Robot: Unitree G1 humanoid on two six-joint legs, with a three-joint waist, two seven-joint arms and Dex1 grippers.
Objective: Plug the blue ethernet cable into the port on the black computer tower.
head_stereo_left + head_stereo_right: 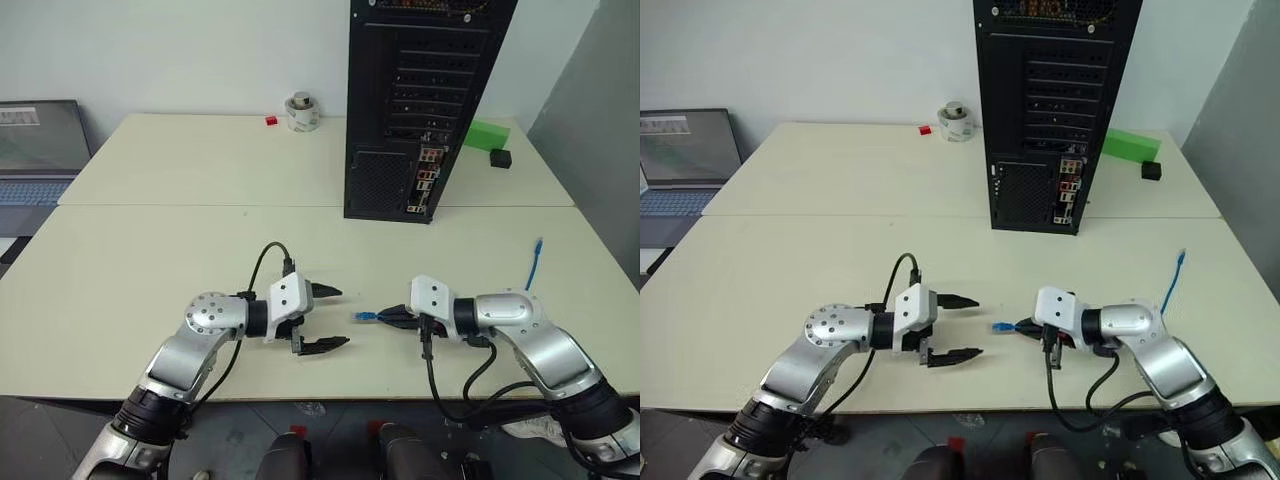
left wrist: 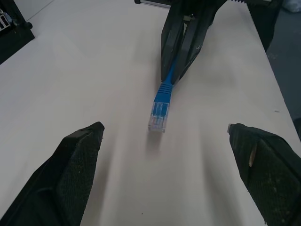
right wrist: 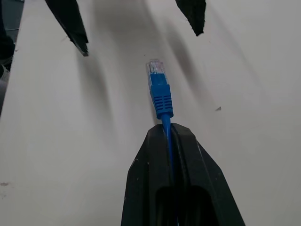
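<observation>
1. the right gripper (image 1: 388,318) has its two black fingers pinched together on the blue ethernet cable (image 3: 161,101), just behind the plug, which sticks out past the fingertips toward the left gripper (image 1: 330,318).
2. the left gripper's fingers are spread wide with nothing between them, facing the plug from near.
3. both grippers hang over the front part of the cream table (image 1: 150,250), well apart from the black computer tower (image 1: 400,100) standing at the back.
4. the cable's other end (image 1: 538,245) lies on the table to the right.
5. the tower's coloured connector strip (image 1: 428,180) faces the robot.
</observation>
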